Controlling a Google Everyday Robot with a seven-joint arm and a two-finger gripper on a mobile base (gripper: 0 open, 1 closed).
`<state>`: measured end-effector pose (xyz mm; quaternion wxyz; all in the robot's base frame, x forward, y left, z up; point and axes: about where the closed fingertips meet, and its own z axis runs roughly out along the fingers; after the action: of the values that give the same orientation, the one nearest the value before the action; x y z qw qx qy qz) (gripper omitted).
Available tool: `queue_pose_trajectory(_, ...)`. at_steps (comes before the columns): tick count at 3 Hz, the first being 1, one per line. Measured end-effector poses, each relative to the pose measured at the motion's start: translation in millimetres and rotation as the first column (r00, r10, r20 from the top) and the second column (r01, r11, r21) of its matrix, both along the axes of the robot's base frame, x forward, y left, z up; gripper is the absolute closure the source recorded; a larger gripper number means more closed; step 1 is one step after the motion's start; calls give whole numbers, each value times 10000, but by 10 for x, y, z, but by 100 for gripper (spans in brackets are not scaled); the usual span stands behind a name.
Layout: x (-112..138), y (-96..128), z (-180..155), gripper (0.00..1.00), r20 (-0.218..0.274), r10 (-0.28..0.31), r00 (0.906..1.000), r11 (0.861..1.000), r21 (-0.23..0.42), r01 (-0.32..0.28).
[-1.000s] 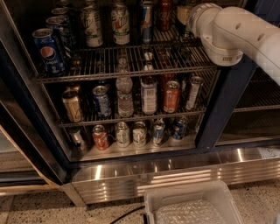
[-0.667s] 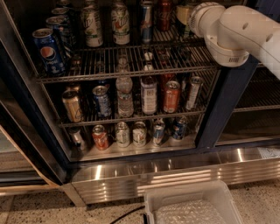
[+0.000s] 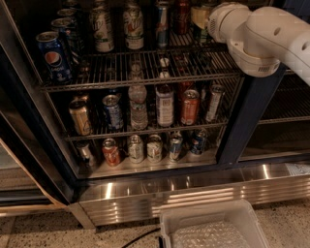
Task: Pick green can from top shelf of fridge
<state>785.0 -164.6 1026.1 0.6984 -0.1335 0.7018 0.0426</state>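
Note:
The fridge [image 3: 242,121] stands open in front of me, with a dark frame and wire racks of cans and bottles. The top shelf [image 3: 145,72] is the highest rack in view. At its left a blue cola can [image 3: 53,55] stands in front. Behind it is a row of dark cans, and the nearest one [image 3: 72,41] looks dark blue with a silver top. My white arm [image 3: 261,38] reaches in from the upper right. My gripper [image 3: 206,19] is at the right end of the top shelf, mostly hidden behind the wrist and far from the dark cans.
White cans with green logos [image 3: 101,29] and a red cola can [image 3: 181,14] stand mid-shelf. Two lower racks hold more cans and bottles [image 3: 138,104]. A steel base [image 3: 193,191] runs below. A clear plastic bin [image 3: 213,227] sits on the floor in front.
The arm has barely shifted at the right end of the top shelf. No can has moved.

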Motion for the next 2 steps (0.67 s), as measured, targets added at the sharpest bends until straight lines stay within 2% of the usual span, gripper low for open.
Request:
queue_pose_trajectory(1, 54, 26, -28, 100, 56, 88, 9999, 9997, 235, -89)
queue_pose_trajectory(2, -11, -28, -19, 100, 143, 370, 9992, 9975, 591, -378)
